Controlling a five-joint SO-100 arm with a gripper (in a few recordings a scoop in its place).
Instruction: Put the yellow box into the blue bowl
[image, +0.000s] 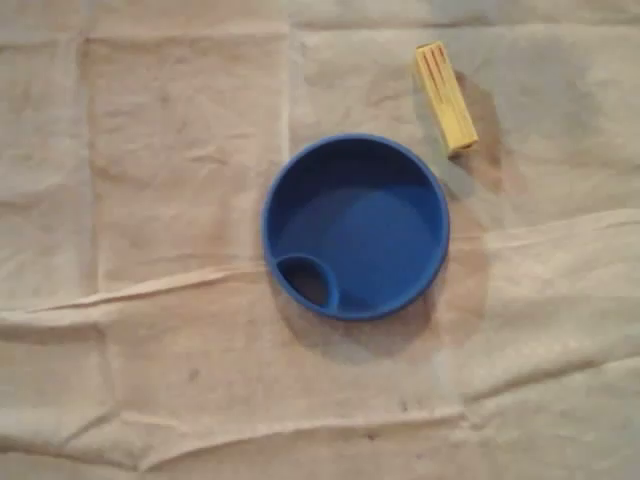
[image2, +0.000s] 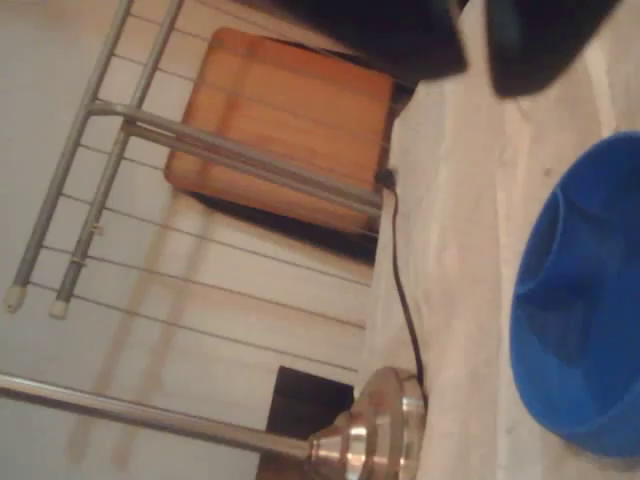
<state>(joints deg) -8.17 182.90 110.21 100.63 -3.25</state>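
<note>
In the overhead view we find the bowl (image: 356, 226) on the cloth (image: 150, 200) near the desk's middle. The box (image: 445, 96) lies on the cloth too, near the bowl's rim but apart from it, toward the desk's upper right corner. A small compartment (image: 308, 282) sits inside the bowl at lower left.

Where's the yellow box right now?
Overhead view: the yellow rectangular box lies on the beige cloth, upper right, just outside the rim of the round blue bowl.
</note>
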